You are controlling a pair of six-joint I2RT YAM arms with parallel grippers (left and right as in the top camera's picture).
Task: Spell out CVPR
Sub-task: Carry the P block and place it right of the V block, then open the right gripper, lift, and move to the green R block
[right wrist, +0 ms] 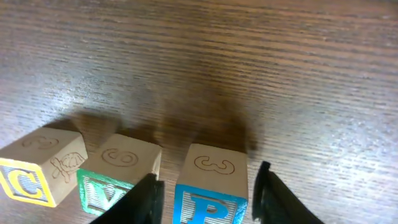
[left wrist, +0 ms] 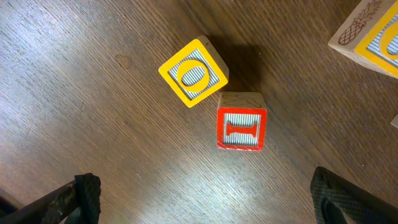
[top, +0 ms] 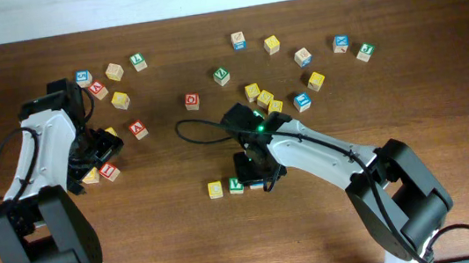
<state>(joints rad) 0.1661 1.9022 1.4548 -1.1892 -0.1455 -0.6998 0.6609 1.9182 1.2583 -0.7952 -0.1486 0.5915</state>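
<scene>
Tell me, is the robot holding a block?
Left gripper holds nothing. Right gripper straddles the blue P block by its sides; whether it is squeezing cannot be told.

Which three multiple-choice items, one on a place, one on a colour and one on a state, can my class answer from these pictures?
1. In the right wrist view, where does the blue-framed wooden P block stand from the green-framed wooden V block?
A) on top of it
B) to its right
C) to its left

2. In the left wrist view, what colour is the frame on the wooden I block?
A) red
B) blue
C) green

3. What state is the left hand in?
A) shut on a block
B) shut on nothing
C) open, holding nothing

Key:
1 B: the P sits right of the V in the row.
2 A: the frame around the I is red.
3 C: it stands wide open with nothing gripped.
</scene>
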